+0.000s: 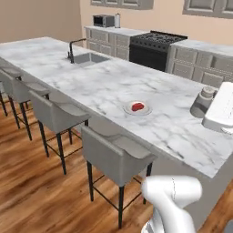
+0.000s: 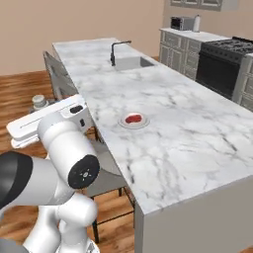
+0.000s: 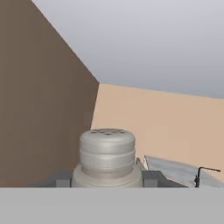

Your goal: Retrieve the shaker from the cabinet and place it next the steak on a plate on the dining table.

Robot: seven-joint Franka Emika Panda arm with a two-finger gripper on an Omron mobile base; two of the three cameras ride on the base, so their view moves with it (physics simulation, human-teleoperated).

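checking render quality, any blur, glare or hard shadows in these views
Left base view: soft overall, the shaker slightly fuzzy, faint shadow around the plate, no glare on the dining table. Right base view: even, flat light; the steak reads clearly. Hand view: shaker cap close and soft-edged between the claw tips.

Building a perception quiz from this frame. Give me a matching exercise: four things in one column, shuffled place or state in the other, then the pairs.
Column one:
1. shaker
2. steak
3. plate
4. faucet

Column two:
A. dark, standing beside the sink set into the far part of the marble top
B. red, lying on the round dish
C. pale, resting on the dining table, in front of the stools
D. grey, clamped in the gripper, cap end pointing away from the hand

Pairs: 1-D, 2-B, 3-C, 4-A
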